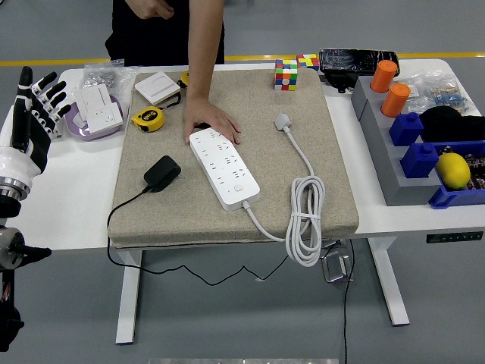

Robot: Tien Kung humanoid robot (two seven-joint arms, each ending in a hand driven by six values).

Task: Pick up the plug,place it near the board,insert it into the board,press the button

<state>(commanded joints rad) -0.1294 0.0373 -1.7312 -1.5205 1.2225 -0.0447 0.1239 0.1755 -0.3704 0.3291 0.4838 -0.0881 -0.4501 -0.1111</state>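
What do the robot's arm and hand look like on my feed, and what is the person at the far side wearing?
The left hand has black fingers with white bands at the joints, a white palm shell and a silver wrist ring above black arm links. The right arm is out of view. The person wears a dark top; the forearm is unsleeved.
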